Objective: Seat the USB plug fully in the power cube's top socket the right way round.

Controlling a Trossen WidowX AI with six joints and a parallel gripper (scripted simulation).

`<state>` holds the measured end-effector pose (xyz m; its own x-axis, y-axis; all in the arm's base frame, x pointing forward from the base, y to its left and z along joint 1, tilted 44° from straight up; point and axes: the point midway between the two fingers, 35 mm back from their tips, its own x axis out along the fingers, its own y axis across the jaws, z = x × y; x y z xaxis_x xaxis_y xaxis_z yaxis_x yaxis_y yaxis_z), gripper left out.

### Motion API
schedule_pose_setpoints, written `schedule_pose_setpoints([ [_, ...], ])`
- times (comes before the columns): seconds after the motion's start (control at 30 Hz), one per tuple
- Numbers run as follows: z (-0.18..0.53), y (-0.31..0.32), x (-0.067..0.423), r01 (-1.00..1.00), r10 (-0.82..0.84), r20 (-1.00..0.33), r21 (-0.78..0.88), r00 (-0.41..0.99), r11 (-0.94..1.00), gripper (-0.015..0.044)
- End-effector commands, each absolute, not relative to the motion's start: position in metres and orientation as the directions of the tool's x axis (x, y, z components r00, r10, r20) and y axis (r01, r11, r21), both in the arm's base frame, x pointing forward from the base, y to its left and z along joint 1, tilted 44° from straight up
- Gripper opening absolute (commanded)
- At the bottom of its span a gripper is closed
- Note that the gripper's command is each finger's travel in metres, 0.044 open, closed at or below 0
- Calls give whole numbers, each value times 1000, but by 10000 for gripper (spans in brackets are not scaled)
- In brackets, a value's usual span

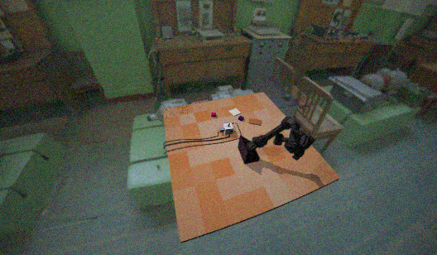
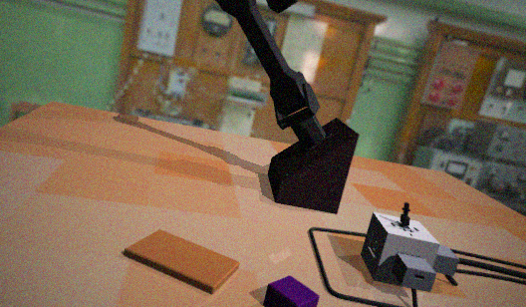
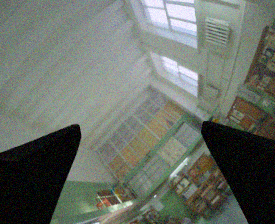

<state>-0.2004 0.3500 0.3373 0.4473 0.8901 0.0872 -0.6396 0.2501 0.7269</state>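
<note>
The grey-white power cube [image 1: 227, 129] [image 2: 401, 244] stands on the orange table [image 1: 232, 197] [image 2: 100, 187], with black cables [image 1: 190, 141] [image 2: 323, 264] running off it. A small black USB plug [image 2: 404, 214] stands upright in the socket on its top. How deep it sits I cannot tell. My gripper [image 1: 302, 144] [image 3: 142, 129] is open and empty. It is held up at the table's right side, far from the cube, and points at the ceiling and windows. The arm's dark base [image 1: 247, 150] [image 2: 314, 169] stands beside the cube.
A flat orange tile [image 1: 255, 122] [image 2: 181, 259], a purple cube [image 1: 241, 117] [image 2: 291, 293], a magenta cube [image 1: 213, 114] and a white pad [image 1: 234, 112] lie near the power cube. A wooden chair [image 1: 314, 106] stands just off the table's right edge.
</note>
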Motion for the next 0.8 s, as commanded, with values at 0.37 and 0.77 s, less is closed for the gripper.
schedule_pose_setpoints([
  [0.37,235,468,12,-501,676,-113,584,729,639,440],
  [0.77,118,415,210,21,257,-463,515,848,857,440],
])
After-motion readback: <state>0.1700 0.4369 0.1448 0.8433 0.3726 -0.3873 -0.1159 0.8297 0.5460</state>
